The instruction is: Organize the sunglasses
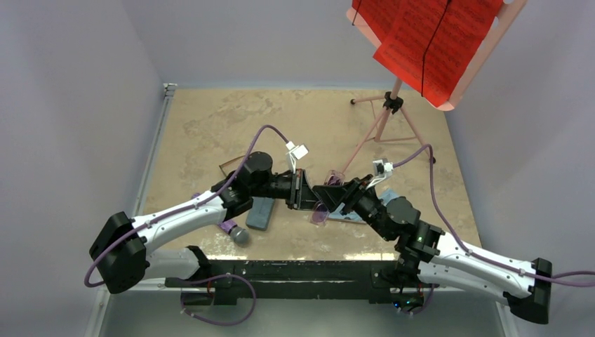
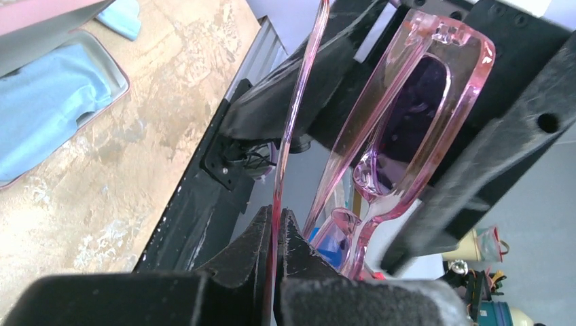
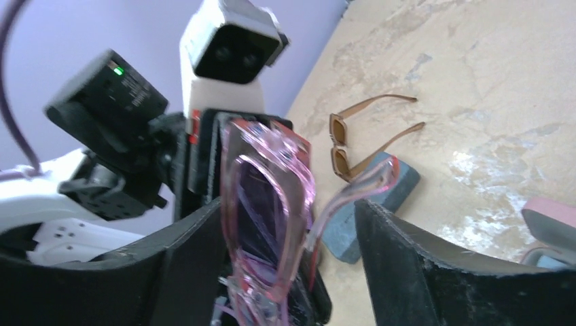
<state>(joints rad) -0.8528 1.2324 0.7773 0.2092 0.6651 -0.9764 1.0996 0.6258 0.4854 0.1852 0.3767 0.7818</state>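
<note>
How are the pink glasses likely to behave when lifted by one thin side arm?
Probably light: the left hand holds the pink glasses by one thin side arm. That slim strip likely flexes, so they may swing or twist. The glossy plastic looks slippery and may crack if squeezed.

Tan marbled tabletop point(image 1: 210, 119)'s got brown sunglasses point(image 3: 339, 159) lying past the right gripper point(image 3: 292, 224), slate-blue oblong case point(image 3: 401, 183) just ahead of it, pink case point(image 3: 550, 214) off to its side.

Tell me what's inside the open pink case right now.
A light blue cloth fills the open pink case. Nothing else shows in it; whatever lies beneath the cloth is covered, and part of the case runs out of view.
</note>
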